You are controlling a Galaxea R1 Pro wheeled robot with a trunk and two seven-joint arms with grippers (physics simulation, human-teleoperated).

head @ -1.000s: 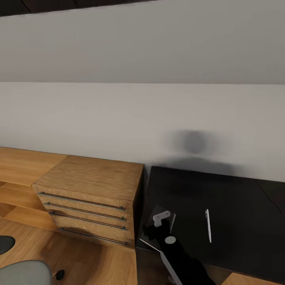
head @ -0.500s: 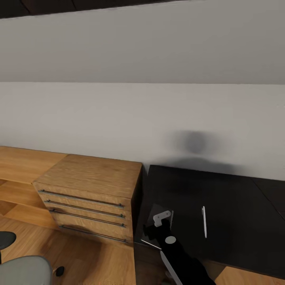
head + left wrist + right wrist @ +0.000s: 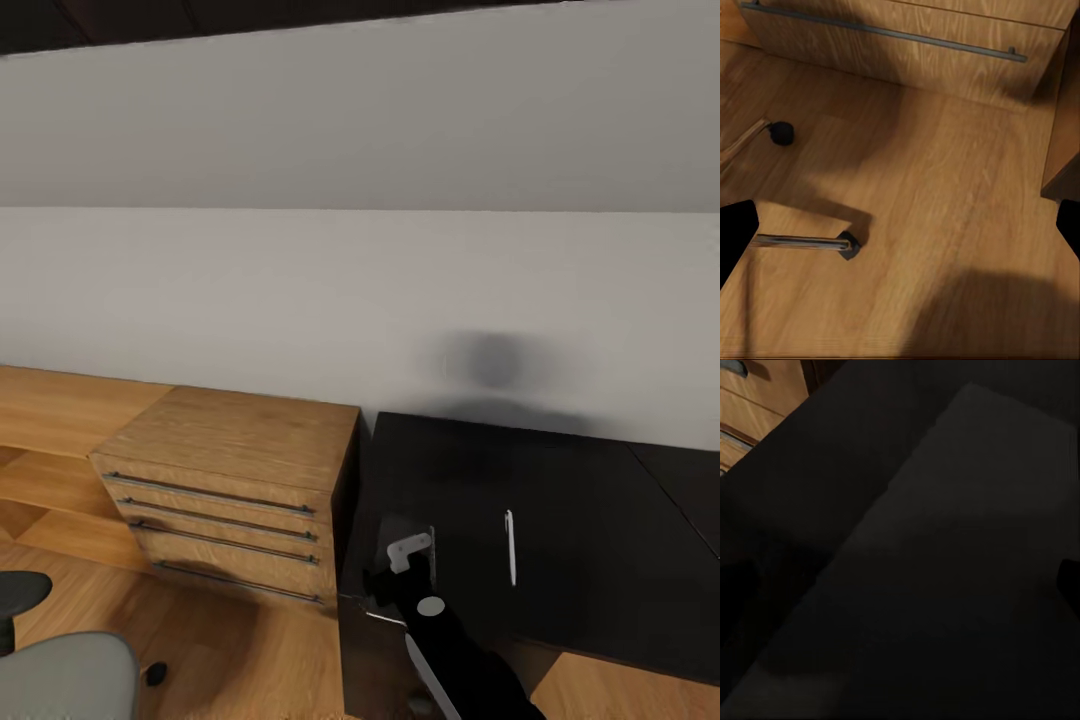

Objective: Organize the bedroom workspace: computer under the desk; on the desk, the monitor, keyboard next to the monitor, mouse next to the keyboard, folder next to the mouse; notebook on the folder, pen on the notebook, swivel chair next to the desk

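Holding what looks like the grey notebook (image 3: 425,557) over the desk's (image 3: 580,540) near-left corner, right gripper (image 3: 405,560) jaws hidden so can't tell grip; pen (image 3: 510,546) lies nearby, lower it flat.

A plain pale wall (image 3: 300,290) with a soft round shadow on it backs a light wooden drawer cabinet (image 3: 235,490) with four long metal handles, which stands on a warm wood-plank floor (image 3: 250,660) whose grain runs past the cabinet's lowest drawer.
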